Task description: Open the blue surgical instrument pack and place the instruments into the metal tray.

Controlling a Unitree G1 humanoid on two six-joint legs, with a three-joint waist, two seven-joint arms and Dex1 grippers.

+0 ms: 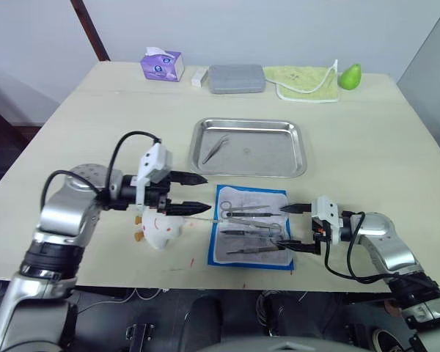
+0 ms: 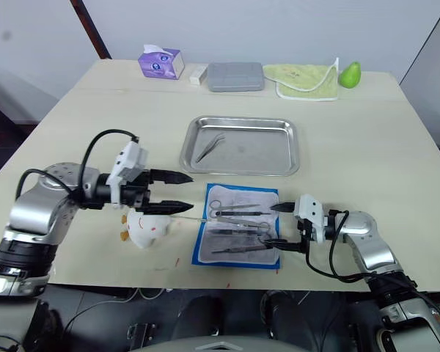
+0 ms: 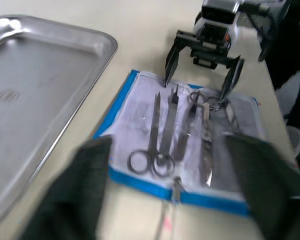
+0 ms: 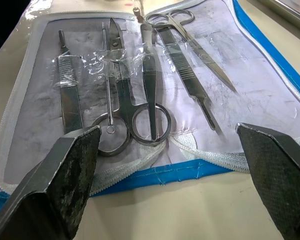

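The blue surgical instrument pack point(image 1: 275, 198) lies open and flat on the table, white lining up. Several instruments point(image 1: 253, 214), scissors and forceps, rest side by side on the lining point(image 4: 150, 95). The metal tray point(image 1: 302, 150) stands just beyond the pack, with one pair of tweezers point(image 1: 215, 149) inside it. My left gripper point(image 1: 203, 193) hovers open at the pack's left edge, its fingers pointing toward the pack. My right gripper point(image 1: 287, 228) is open at the pack's right edge, low over the ring handles, nothing between its fingers point(image 4: 72, 170).
A small white toy figure point(image 1: 159, 229) sits under my left gripper. Along the far table edge are a purple tissue box point(image 1: 162, 64), a grey hard case point(image 1: 236, 78), a green cloth point(image 1: 304, 81) and a green pear point(image 1: 350, 75).
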